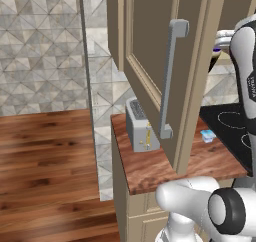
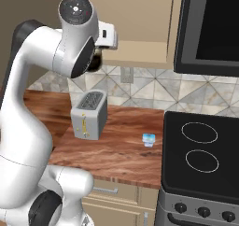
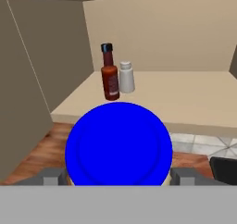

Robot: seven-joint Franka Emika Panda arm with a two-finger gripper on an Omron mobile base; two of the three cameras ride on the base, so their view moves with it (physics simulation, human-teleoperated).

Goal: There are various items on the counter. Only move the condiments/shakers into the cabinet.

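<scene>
In the hand view, a dark red bottle with a black cap and a pale grey shaker stand side by side on the shelf of the open cabinet. My gripper is shut on the dark jar with the round blue lid, held in the air just in front of the shelf edge. From the right base view the hand is raised at cabinet height with the dark jar under it. The cabinet door stands open, its grey bar handle facing the camera.
A silver toaster stands on the wooden counter. A small pale cup with a light blue top lies near the black stove. A dark microwave hangs above the stove.
</scene>
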